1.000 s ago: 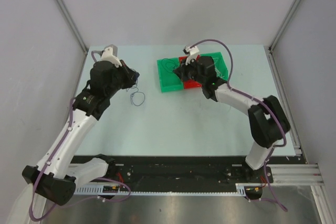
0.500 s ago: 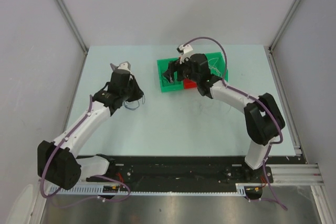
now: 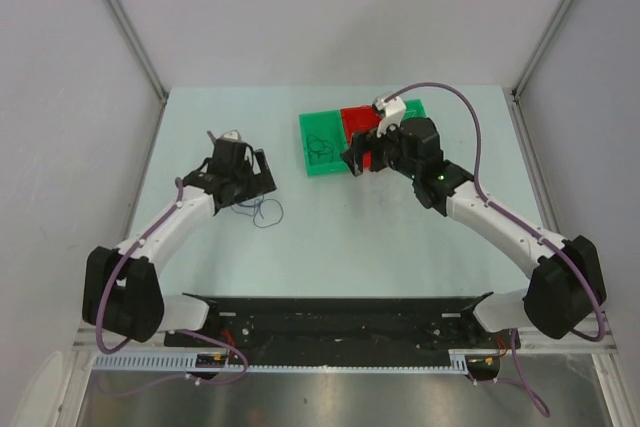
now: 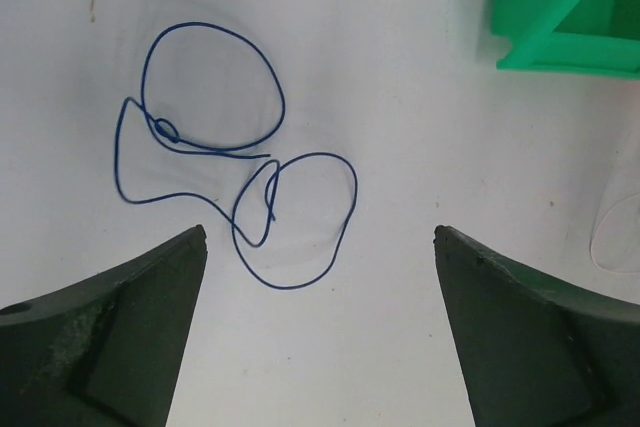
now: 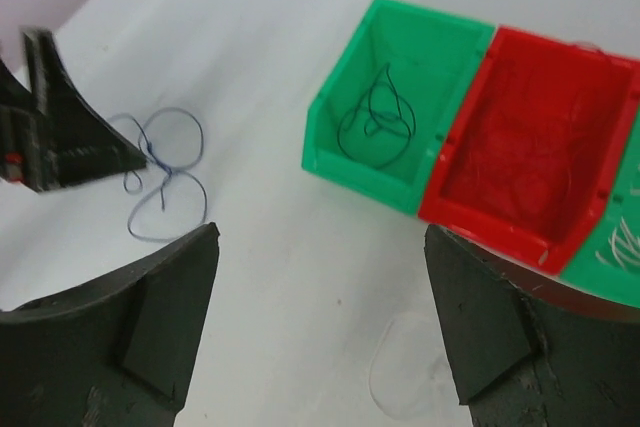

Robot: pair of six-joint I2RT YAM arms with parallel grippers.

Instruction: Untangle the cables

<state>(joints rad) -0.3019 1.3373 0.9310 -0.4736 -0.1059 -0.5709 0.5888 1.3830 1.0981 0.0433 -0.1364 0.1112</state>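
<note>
A thin blue cable (image 3: 266, 213) (image 4: 212, 25) (image 5: 150, 147) lies in loose loops on the pale table, free of both grippers. My left gripper (image 3: 252, 177) (image 4: 320, 232) stands open just behind it, nothing between its fingers. A dark cable (image 3: 320, 145) (image 5: 378, 117) curls inside the left green bin (image 3: 308, 162) (image 5: 345, 169). The red bin (image 3: 352, 115) (image 5: 480, 222) beside it holds faint red wires. A whitish cable (image 5: 385, 362) makes a pale loop on the table under my right gripper (image 3: 354, 159) (image 5: 321, 231), which is open and empty.
A second green bin (image 3: 416, 107) (image 5: 600, 272) with whitish strands adjoins the red one on the right. Purple hoses (image 3: 470, 127) arc over the right arm. Grey walls close in the table on the left, back and right.
Both grippers have opened. The left arm dropped low and let go of the blue cable, which now lies on the table. The right gripper pulled back off the bins.
</note>
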